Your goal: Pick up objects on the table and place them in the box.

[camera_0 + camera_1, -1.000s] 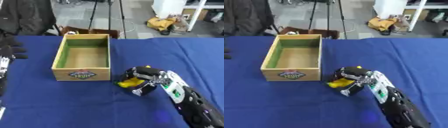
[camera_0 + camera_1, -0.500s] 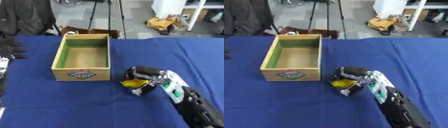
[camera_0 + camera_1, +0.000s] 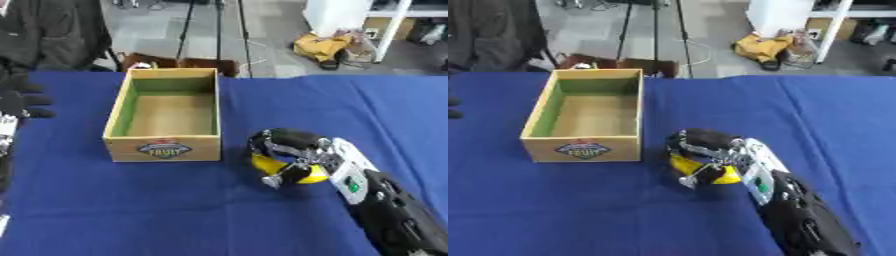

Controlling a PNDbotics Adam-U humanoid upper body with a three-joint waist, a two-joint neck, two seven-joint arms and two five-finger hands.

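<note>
In the left eye view the right hand (image 3: 293, 150) curls round a yellow object (image 3: 282, 167) on the blue table (image 3: 131, 210), while in the right eye view the wooden box (image 3: 582, 149) just beside it looks empty, so lifting and placing remain.

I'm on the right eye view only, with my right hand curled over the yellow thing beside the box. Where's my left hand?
Observer: The left eye view shows the left hand at the left edge of the table, level with the box.
Operator: Is it touching the box?
Observer: No, a stretch of table shows between them. Its fingers are relaxed and hold nothing.
Operator: Good, then the right hand carries the yellow thing alone.
</note>
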